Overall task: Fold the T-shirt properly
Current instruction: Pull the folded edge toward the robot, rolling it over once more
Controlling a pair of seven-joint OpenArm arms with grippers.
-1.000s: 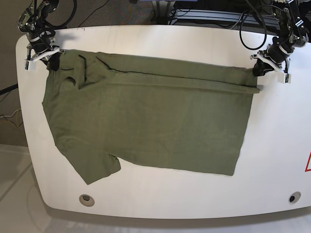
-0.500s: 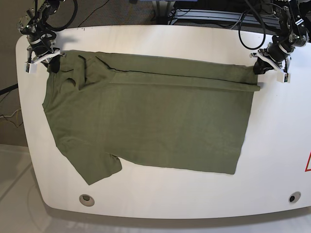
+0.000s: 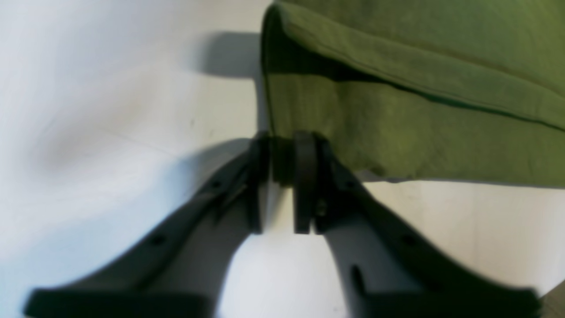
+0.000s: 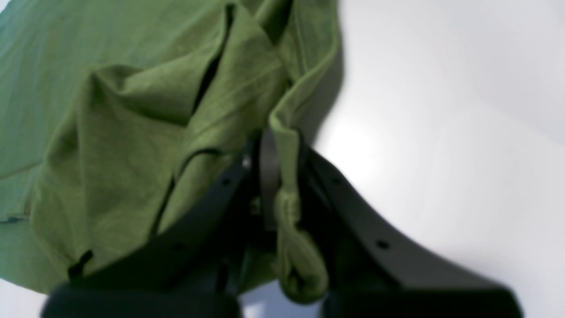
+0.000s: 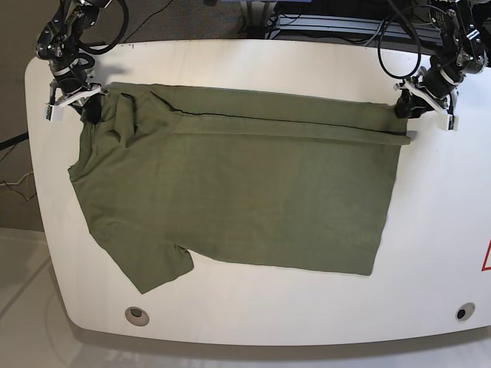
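The olive-green T-shirt point(image 5: 245, 192) lies spread on the white table point(image 5: 445, 230), its far long edge folded over in a narrow band. One short sleeve points toward the near left. My left gripper point(image 5: 404, 107) sits at the shirt's far right corner. In the left wrist view it point(image 3: 278, 163) is shut on the hem corner of the T-shirt point(image 3: 419, 110). My right gripper point(image 5: 88, 103) is at the far left shoulder. Up close it point(image 4: 278, 176) is shut on a bunched roll of the T-shirt point(image 4: 132, 110), which is wrinkled around it.
Two round holes point(image 5: 136, 314) point(image 5: 461, 312) sit near the table's front edge. A red marking point(image 5: 486, 257) shows at the right edge. Cables and equipment point(image 5: 330, 19) crowd the floor behind the table.
My right gripper has shifted slightly toward the table's middle with the shoulder, and the wrinkles there have flattened a little. My left gripper has edged back a touch, still holding the corner.
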